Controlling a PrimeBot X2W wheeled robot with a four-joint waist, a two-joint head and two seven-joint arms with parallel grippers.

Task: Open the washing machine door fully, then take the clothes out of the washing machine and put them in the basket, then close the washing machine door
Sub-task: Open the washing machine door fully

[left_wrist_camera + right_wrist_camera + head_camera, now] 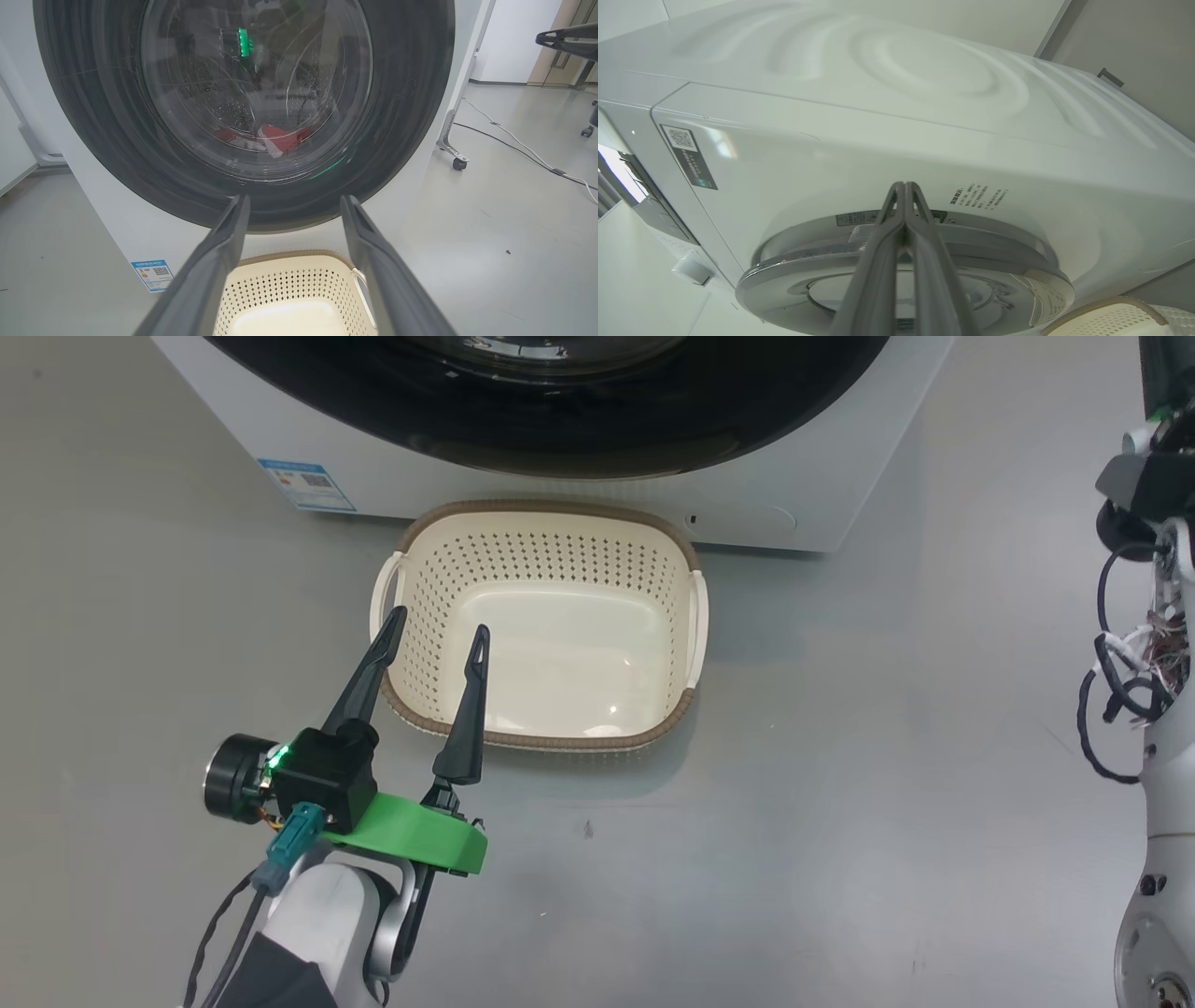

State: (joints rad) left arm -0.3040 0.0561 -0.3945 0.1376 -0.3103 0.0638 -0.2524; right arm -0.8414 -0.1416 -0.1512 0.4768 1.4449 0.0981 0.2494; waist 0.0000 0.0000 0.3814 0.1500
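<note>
A smooth grey floor [840,803] fills most of the head view, and the white front-loading washing machine [392,485] stands on it along the top edge of the frame. The washing machine door [560,420], round and glossy black, covers nearly the whole front and looks shut against it. Just below the machine, at the centre of the head view, the cream perforated basket [551,509] with its brown rim sits on the floor, nothing in it. The left gripper [441,621] shows at the lower left with its two dark fingers spread wide over the basket's near left corner and nothing between them. In the right wrist view, the right gripper [904,186] has its fingers pressed together and grasps nothing, with the tips at the door's upper rim; contact cannot be told. Through the door glass, in the middle of the left wrist view, the red clothes [280,137] lie low in the drum. A small blue label [306,485] sits on the machine's front at the upper left.
</note>
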